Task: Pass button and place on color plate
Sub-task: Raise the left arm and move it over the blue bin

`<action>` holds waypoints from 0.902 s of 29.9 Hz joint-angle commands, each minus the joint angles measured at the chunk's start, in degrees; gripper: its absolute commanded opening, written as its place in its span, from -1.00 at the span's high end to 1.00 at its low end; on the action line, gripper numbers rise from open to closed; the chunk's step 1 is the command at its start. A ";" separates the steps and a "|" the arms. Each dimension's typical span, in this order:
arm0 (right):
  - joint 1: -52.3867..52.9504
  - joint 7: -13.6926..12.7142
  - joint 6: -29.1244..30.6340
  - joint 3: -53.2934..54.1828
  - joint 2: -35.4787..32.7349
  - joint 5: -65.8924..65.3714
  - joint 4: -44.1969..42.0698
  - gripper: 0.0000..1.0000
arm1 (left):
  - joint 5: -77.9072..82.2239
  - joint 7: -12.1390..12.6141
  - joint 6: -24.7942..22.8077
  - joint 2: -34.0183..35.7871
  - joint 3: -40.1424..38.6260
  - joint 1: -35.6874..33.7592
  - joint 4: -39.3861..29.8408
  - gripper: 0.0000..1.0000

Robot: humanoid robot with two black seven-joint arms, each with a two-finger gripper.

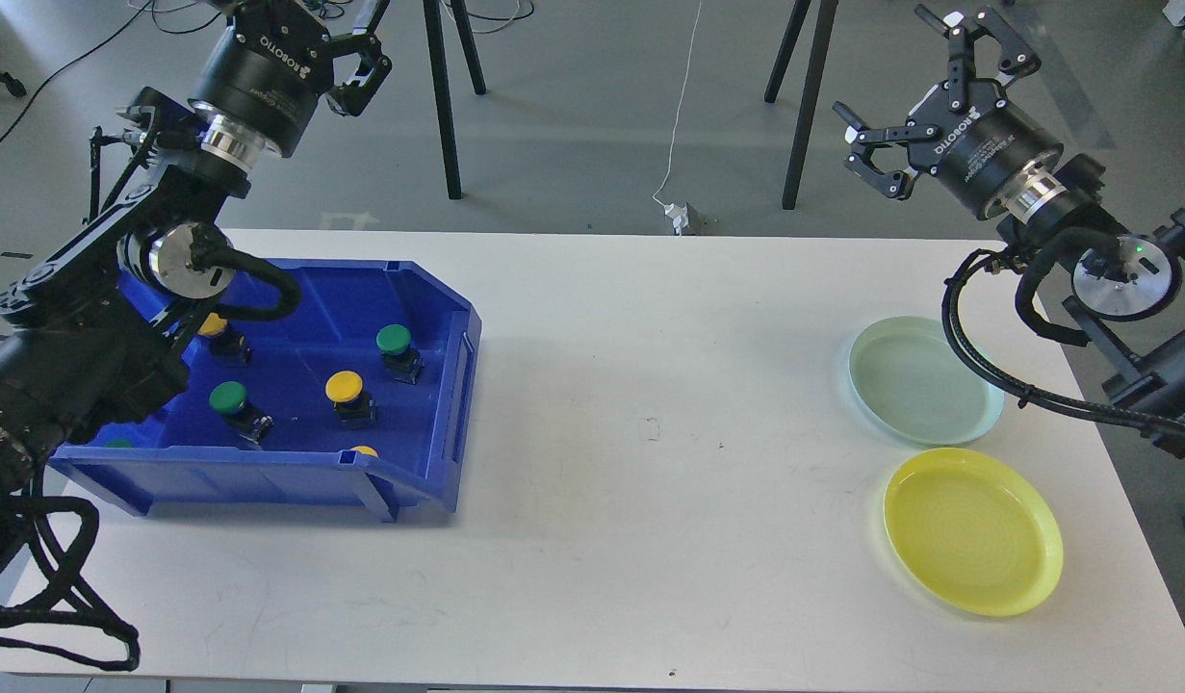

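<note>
Several round-capped buttons, green [394,339] and yellow [345,387], sit on black bases inside the blue bin [457,385] at the table's [650,433] left. Wide bare tabletop separates it from the green plate [919,380] and yellow plate [972,529] near the right edge. Right gripper [924,82] gapes empty above the table; left gripper [347,43], partly cropped, is open too, but whether it is empty cannot be judged.

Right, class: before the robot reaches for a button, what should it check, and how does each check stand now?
1. Left gripper open: ok; empty: cannot tell.
2. Right gripper open and empty: ok.
3. Buttons reachable in blue bin, e.g. green button, yellow button: ok.
4. Green plate empty: ok.
5. Yellow plate empty: ok.
6. Buttons behind the left arm: cannot tell.
</note>
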 commanded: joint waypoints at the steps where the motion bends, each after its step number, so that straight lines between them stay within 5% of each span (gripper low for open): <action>1: 0.61 0.09 -0.01 0.07 0.02 0.09 -0.53 -1.00 | 0.26 0.00 0.01 0.28 0.09 1.05 0.00 -0.99; 8: 1.31 0.18 -0.01 -0.01 -1.03 0.09 -0.44 -1.00 | -0.35 0.00 0.01 0.11 -1.22 1.23 1.31 -1.00; 12: 1.40 0.18 -0.01 -0.10 -1.29 0.09 -0.53 -1.00 | -2.28 0.00 0.01 -1.90 -9.11 1.40 2.47 -0.98; 18: 1.22 0.35 -0.01 -0.01 -1.47 0.09 -0.18 -1.00 | -3.08 0.00 0.01 -3.67 -14.51 3.96 -4.38 -0.96; 27: -0.36 0.44 -0.01 1.66 -3.67 0.09 -0.53 -1.00 | 15.69 0.00 0.01 22.14 9.90 -5.61 -18.53 -0.98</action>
